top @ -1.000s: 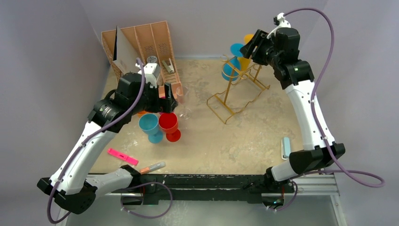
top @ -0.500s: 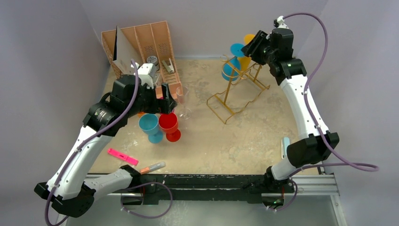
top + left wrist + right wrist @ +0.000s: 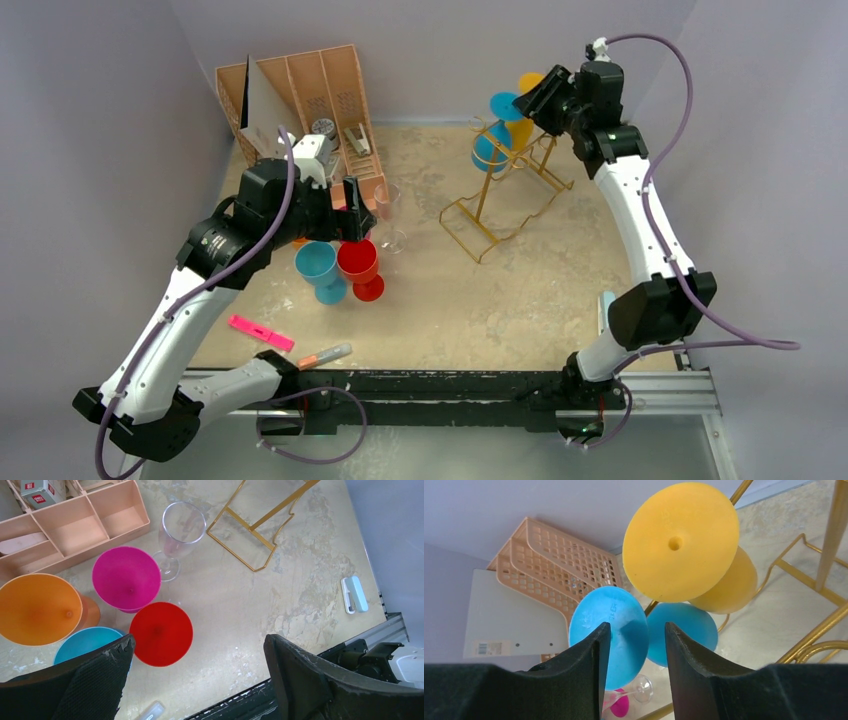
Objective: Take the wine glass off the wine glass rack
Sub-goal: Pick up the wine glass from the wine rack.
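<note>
Approach step: the right pincer [image 3: 636,630], jaws apart and empty, faces the hanging blue plastic wine glass [image 3: 616,607] on the far gold wire rack [image 3: 835,525]. The next move should be: advance, clench the stem, unhook. The left pincer [image 3: 197,645] is released.

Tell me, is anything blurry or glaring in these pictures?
Top external: soft, even light, hardly any shadows on the table. Left wrist: red wine glass sharp, the near end effector fingers dark with little detail. Right wrist: yellow wine glass crisp, no glare.
</note>
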Tool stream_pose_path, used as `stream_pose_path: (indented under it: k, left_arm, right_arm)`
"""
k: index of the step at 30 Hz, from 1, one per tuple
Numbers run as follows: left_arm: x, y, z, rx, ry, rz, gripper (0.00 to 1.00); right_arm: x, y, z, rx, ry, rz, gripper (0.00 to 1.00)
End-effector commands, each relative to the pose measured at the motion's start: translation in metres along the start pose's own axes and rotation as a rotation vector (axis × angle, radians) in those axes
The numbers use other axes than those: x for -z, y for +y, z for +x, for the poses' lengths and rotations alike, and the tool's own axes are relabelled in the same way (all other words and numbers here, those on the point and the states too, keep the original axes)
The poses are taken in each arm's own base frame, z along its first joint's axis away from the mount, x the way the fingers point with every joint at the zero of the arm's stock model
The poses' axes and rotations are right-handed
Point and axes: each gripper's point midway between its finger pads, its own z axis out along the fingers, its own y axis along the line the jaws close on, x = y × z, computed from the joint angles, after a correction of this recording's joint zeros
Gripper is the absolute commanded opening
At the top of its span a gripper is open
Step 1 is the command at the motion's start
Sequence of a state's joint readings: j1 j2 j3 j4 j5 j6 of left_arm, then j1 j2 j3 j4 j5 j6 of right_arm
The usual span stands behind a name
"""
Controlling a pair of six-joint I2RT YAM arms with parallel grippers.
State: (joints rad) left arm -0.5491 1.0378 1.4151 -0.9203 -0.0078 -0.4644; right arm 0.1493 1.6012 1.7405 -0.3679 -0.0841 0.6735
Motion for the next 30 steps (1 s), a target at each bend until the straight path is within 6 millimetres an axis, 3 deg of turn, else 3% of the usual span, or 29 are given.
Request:
stream_pose_path:
  k: [1, 13, 21, 30]
  left_arm:
    - [-0.001, -0.001, -0.006, 0.02, -0.028, 0.002, 0.99]
    - [-0.002, -0.001, -0.006, 0.016, -0.025, 0.002, 0.99]
    - [-0.001, -0.001, -0.007, 0.016, -0.031, 0.003, 0.99]
    - [0.001, -0.002, -0.009, 0.014, -0.038, 0.011, 0.99]
  right_arm:
    - [0.007, 0.013, -0.005, -0.071, -0.009, -0.08, 0.46]
    - [0.002, 0.006, 0.0, -0.15, 0.008, -0.105, 0.36]
    - [0.008, 0.015, 0.004, -0.165, 0.049, -0.146, 0.43]
    - [0.019, 0.018, 0.004, -0.158, 0.048, -0.154, 0.31]
